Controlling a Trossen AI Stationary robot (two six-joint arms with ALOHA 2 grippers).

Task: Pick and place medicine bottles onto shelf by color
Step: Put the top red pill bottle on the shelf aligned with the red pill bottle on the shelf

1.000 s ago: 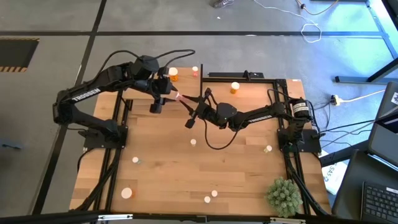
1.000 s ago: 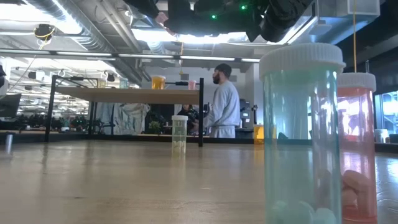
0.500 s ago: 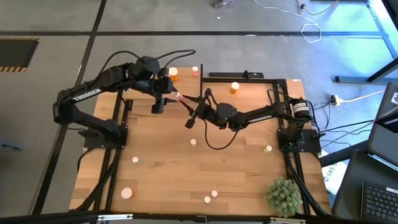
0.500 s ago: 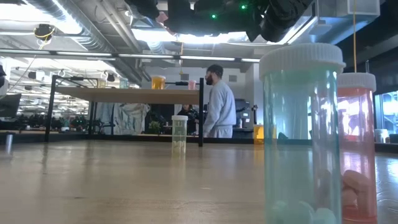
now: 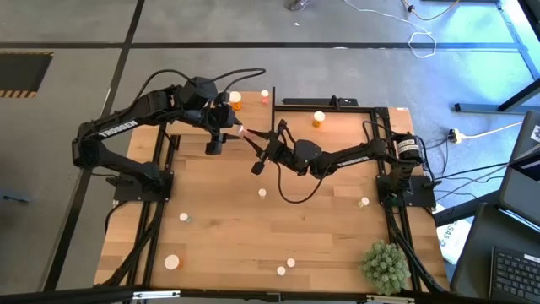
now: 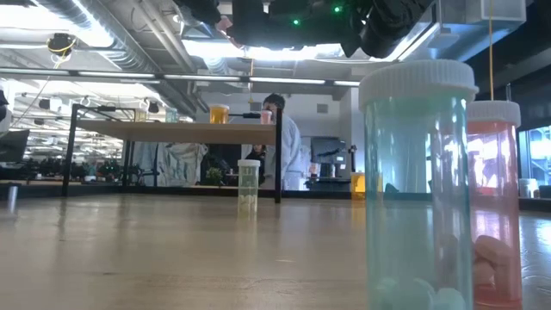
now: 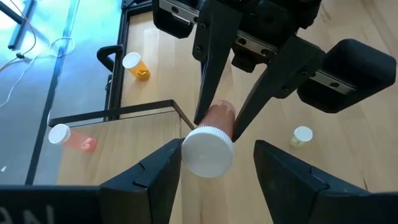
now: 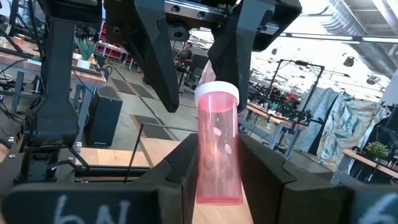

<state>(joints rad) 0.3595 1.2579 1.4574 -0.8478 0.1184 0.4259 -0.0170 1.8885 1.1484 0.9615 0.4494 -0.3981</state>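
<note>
Right gripper (image 8: 217, 180): clamped on the reddish bottle (image 8: 217, 146), held in the air just beside the shelf (image 5: 337, 118) corner.
Left gripper (image 7: 217, 158): spread wide around the white cap (image 7: 208, 151) of that bottle; contact cannot be told.
Change: nothing is altered on the table over the last second; only a person (image 6: 280, 155) beyond the shelf is displaced.
Meaning: handover is judged stalled mid-air; placing not yet begun.
Shelf stock: orange bottle (image 5: 319, 119) already set.

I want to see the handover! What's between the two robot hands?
A pink medicine bottle with a white cap, held in the right gripper's fingers, poking between the left gripper's open fingers. Both wrist views show it.
</note>
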